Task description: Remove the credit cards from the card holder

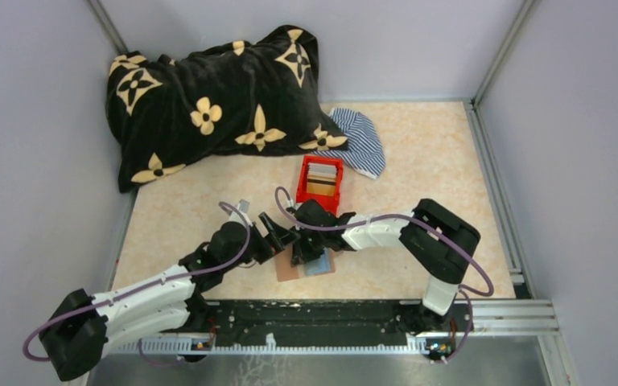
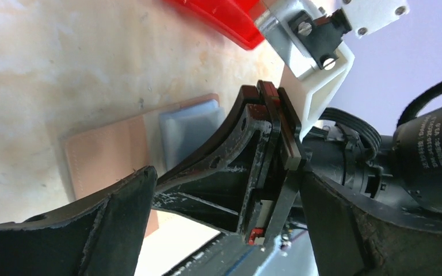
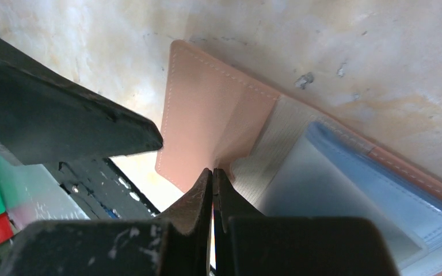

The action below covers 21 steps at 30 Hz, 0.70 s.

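Observation:
The card holder (image 1: 292, 268) lies open and flat near the table's front edge, its tan leaf (image 3: 207, 121) to one side. A light blue credit card (image 3: 345, 190) sits in its slot on the other side, seen in the left wrist view as the light blue card (image 2: 187, 129) beside the holder (image 2: 103, 155). My right gripper (image 1: 299, 256) is shut, its tips (image 3: 213, 171) pressing down on the tan leaf near the fold. My left gripper (image 1: 278, 233) stands wide open just left of it. The right arm's fingers stand between the left gripper's own (image 2: 227, 175), which hold nothing.
A red open-top box (image 1: 302, 181) with flat items inside stands just behind the grippers, also in the left wrist view (image 2: 224, 17). A black flowered blanket (image 1: 209, 96) and a striped cloth (image 1: 362, 141) lie at the back. A metal rail (image 1: 330, 318) runs along the near edge.

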Tool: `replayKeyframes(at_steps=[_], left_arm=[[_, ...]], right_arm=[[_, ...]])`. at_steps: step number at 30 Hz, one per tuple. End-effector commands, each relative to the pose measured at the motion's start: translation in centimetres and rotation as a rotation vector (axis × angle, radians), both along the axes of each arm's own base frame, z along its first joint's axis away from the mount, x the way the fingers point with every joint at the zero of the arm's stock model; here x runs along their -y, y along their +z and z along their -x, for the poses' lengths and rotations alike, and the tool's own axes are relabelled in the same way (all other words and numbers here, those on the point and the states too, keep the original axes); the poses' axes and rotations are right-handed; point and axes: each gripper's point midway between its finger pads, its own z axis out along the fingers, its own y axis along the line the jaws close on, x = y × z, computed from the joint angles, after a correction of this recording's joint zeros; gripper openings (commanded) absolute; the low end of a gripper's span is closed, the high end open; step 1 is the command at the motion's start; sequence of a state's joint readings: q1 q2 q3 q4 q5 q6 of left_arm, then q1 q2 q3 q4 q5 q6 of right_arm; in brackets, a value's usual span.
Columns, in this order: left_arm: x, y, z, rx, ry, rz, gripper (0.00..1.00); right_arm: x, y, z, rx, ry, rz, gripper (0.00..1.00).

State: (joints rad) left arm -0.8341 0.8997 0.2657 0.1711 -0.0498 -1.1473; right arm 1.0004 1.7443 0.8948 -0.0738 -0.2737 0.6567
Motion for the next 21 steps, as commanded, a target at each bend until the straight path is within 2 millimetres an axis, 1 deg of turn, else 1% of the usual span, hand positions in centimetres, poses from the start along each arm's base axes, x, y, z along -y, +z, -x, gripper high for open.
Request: replayKeyframes(at_steps=[1, 3, 5, 6, 7, 10, 13, 15, 19, 21], left_arm=[[-1.0, -2.8, 2.8, -0.116, -0.032, 0.042, 0.97], [-1.3, -2.7, 2.9, -0.105, -0.031, 0.051, 0.97], [-1.6, -3.1, 3.0, -0.118, -0.024, 0.027, 0.97], [-1.7, -3.4, 3.1, -0.128, -0.021, 0.022, 0.97], [-1.8, -3.6, 3.2, -0.143, -0.017, 0.026, 0.97], [-1.8, -3.8, 3.5, -0.146, -0.013, 0.090, 0.95], [-2.1, -4.5, 3.5, -0.160, -0.006, 0.123, 0.99], [-2.0, -4.6, 3.6, -0.153, -0.012, 0.152, 0.99], [-1.8, -5.0, 3.5, -0.160, -0.022, 0.119, 0.99], [-1.7, -5.1, 3.4, -0.165, -0.026, 0.114, 0.99]], right_arm=[[-1.2, 3.4, -1.7, 0.094, -0.032, -0.116, 0.00], [-0.9, 3.2, -1.9, 0.094, -0.042, -0.110, 0.00], [-0.8, 3.1, -2.0, 0.090, -0.051, -0.114, 0.00], [-0.9, 4.0, -2.1, 0.099, -0.055, -0.138, 0.00], [-0.9, 4.4, -2.2, 0.102, -0.061, -0.149, 0.00], [-0.5, 4.7, -2.6, 0.105, -0.082, -0.162, 0.00], [0.1, 4.9, -3.0, 0.106, -0.106, -0.165, 0.00], [0.4, 5.4, -3.3, 0.115, -0.119, -0.178, 0.00], [1.1, 5.9, -3.7, 0.138, -0.134, -0.163, 0.00], [1.5, 6.5, -4.0, 0.156, -0.152, -0.165, 0.00]])
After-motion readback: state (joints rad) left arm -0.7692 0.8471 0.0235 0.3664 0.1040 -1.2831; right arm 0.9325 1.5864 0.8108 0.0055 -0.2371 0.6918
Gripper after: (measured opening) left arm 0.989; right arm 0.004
